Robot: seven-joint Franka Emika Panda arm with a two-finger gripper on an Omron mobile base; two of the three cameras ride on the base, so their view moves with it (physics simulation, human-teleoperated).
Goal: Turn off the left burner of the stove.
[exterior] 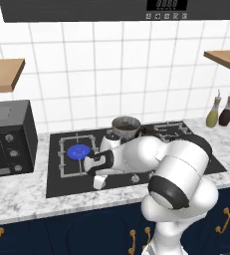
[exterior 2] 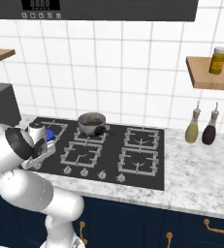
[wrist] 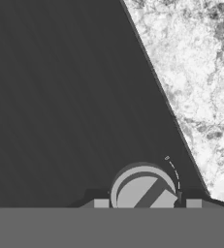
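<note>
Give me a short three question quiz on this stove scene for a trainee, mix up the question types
1. True or false: the left burner is glowing blue.
2. What stands on the back grate of the stove? A) a kettle B) a small pot C) a frying pan
3. Fill the gap: in the hand view, the round silver knob sits between the hand's two ____.

Key: 1 true; 2 B, the small pot; 3 fingertips, one on each side of the knob, though contact cannot be told.
</note>
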